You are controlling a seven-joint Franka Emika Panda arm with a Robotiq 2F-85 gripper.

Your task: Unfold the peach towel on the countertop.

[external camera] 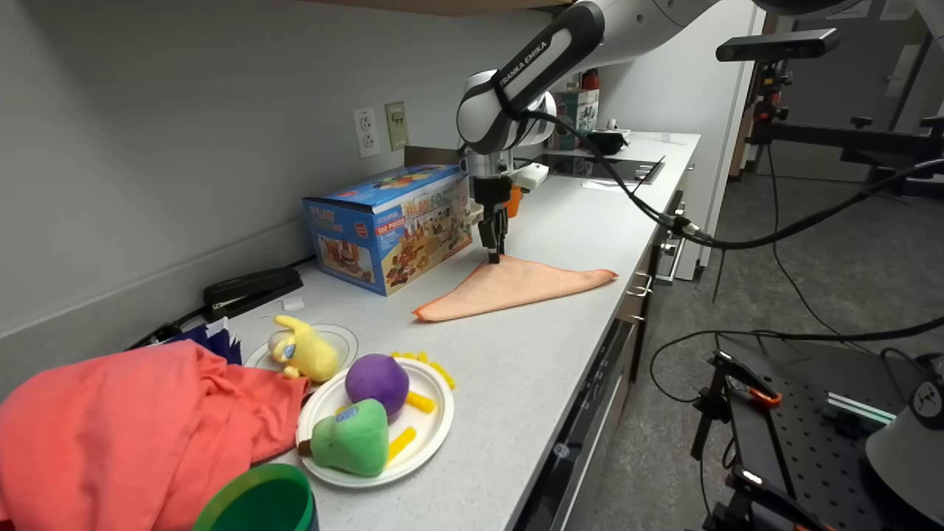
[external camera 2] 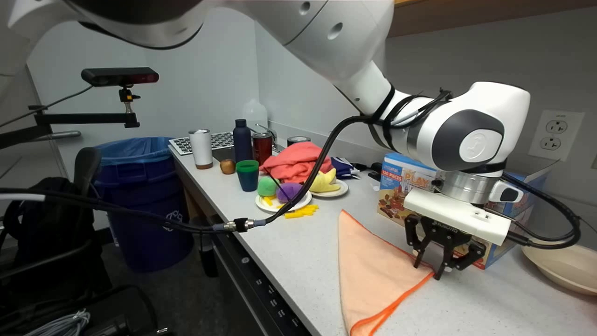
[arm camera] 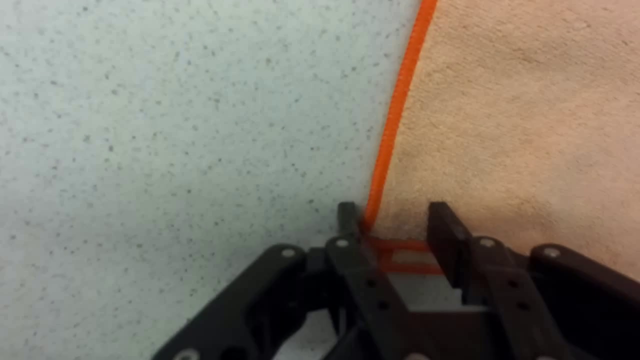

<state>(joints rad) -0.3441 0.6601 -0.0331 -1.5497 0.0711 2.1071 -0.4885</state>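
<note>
Towel (external camera: pixel 516 285), peach with orange edging, is lying on the surface (external camera: pixel 509 376) as a folded triangle, its apex pointing away from the white plate (external camera: pixel 435 428) and sitting near the play-food box (external camera: pixel 398 221). Your claw (external camera 2: pixel 426 271) is standing released over that apex, pointing down. In the wrist view, one of its fingers (arm camera: pixel 447 230) is standing over the cloth and its partner is standing just outside the orange hem (arm camera: pixel 393 115); the corner is lying between them, ungripped. Whether either tip is touching the cloth, you cannot tell. Two orange bands at the corner are suggesting two slightly offset layers.

You are, by the look of it, preparing the pinch. For a good one, you should be closing slowly and low, gathering the upper layer alone; if both layers are bunching, you should be letting go and trying again. With one layer secured, you should be peeling it over the long fold toward the plate, keeping the arc shallow so that the lower layer is not dragging. Too long a sweep is probably risking the yellow toy fries (external camera 2: pixel 301 213) beside that plate.
</note>
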